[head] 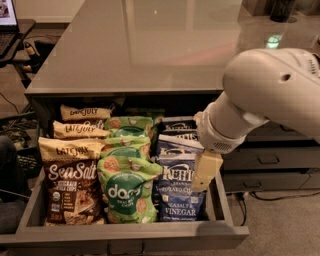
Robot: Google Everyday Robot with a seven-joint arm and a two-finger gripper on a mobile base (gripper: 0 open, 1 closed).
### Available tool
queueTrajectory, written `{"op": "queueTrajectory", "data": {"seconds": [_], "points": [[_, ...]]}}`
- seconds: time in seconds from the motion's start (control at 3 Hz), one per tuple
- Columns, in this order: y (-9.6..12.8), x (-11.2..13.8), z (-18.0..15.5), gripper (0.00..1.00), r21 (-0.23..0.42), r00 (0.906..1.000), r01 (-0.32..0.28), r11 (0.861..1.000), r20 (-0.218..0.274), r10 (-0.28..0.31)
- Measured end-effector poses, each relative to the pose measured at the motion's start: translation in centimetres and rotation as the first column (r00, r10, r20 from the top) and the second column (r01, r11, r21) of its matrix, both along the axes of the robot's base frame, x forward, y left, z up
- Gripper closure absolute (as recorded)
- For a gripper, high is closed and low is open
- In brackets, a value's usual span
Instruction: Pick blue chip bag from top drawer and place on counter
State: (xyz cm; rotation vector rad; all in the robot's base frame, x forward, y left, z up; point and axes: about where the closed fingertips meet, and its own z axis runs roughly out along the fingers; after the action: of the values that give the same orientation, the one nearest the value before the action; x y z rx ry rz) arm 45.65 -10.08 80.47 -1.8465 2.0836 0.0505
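The top drawer [125, 234] stands pulled open below the counter [150, 45]. Blue Kettle chip bags fill its right column; the front blue chip bag [177, 192] reads "Sea Salt & Vinegar", with more blue bags [175, 140] behind it. My gripper [204, 172] hangs on the white arm over the drawer's right side, its cream finger touching or just above the front blue bag's right edge. It holds nothing that I can see.
Green bags [127, 187] fill the middle column and brown "Sea Salt" [70, 192] and Late July bags the left. Narrower grey drawers with bar handles [270, 160] stand to the right. A dark object [282, 9] stands at the counter's far right. Cables lie at the left.
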Motion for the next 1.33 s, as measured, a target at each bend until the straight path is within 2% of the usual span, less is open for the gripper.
{"op": "queueTrajectory", "data": {"seconds": [0.33, 0.67, 1.33], "points": [[1.9, 1.4, -1.6, 0.00, 0.020, 0.9999, -0.010, 1.000, -0.005, 0.010], [2.9, 2.1, -3.1, 0.00, 0.033, 0.9996, -0.012, 0.999, -0.026, 0.012], [5.2, 1.1, -5.6, 0.07, 0.053, 0.9955, -0.024, 0.998, -0.091, 0.029]]}}
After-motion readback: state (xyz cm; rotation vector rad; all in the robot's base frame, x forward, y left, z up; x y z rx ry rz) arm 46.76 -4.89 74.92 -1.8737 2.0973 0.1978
